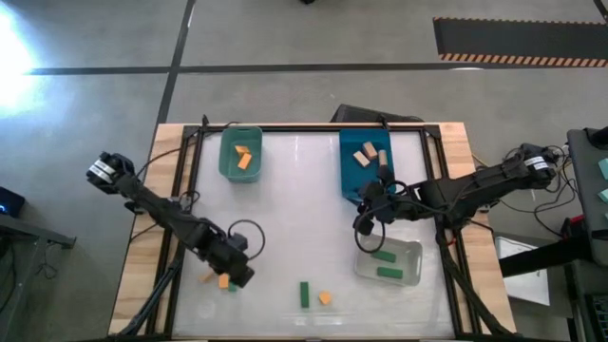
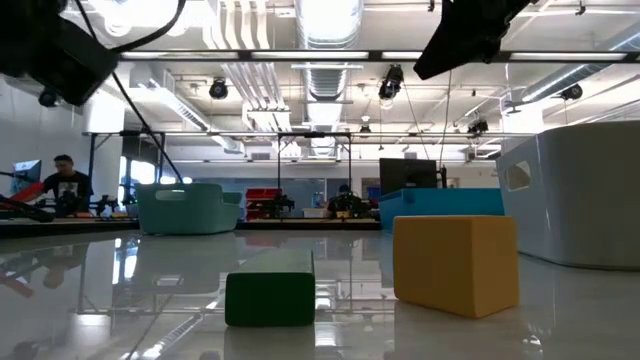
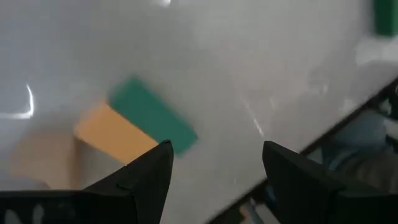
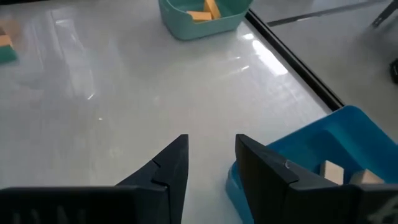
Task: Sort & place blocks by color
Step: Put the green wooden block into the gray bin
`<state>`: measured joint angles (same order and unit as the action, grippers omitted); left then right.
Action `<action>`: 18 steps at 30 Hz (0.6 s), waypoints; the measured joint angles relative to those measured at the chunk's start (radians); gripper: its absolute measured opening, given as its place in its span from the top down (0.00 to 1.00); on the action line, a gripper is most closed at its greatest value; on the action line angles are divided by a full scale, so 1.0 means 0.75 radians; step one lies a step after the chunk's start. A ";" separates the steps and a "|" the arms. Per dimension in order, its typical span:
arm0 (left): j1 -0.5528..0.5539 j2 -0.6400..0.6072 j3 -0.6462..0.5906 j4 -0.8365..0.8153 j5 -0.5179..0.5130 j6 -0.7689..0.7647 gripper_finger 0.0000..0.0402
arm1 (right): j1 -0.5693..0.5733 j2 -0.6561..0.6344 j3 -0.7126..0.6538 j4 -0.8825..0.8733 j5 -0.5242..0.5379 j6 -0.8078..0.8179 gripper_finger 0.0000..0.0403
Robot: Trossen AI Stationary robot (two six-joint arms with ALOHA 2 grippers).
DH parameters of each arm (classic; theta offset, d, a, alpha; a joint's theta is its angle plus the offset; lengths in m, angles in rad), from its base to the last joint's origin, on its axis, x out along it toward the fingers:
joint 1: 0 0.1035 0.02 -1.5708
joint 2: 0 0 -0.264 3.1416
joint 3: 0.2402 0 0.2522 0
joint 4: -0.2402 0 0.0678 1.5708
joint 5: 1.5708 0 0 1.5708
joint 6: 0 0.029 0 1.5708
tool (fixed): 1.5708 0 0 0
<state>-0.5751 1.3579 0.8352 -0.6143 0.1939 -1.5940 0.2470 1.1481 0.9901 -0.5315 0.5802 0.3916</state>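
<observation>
Fingers of the left gripper gaped empty beside a small orange rectangular block touching a dark green one — a contact the wrist view showed; the right gripper hung part-open, empty, beside the blue plastic bin.

A robotics lab or industrial workshop: exposed ceiling ducts and strip lights run overhead, the concrete floor carries hazard-striped matting, and a person sits at distant equipment benches beyond the counter.

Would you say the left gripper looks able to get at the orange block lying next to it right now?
Probably yes: the left gripper hangs open right beside the orange block, and only a green block touching it crowds one side.
</observation>
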 joint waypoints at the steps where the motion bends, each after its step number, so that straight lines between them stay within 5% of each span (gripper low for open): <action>1: -0.012 0.023 0.015 0.003 0.021 -0.013 0.42 | -0.001 0.000 0.000 0.003 0.000 -0.009 0.70; 18: -0.022 0.404 0.358 -0.372 0.016 0.003 0.42 | -0.001 0.000 0.000 0.137 0.000 -0.165 0.71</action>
<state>-0.5915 1.6610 1.1038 -0.8935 0.2058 -1.5916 0.2466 1.1481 0.9901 -0.4286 0.5800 0.2680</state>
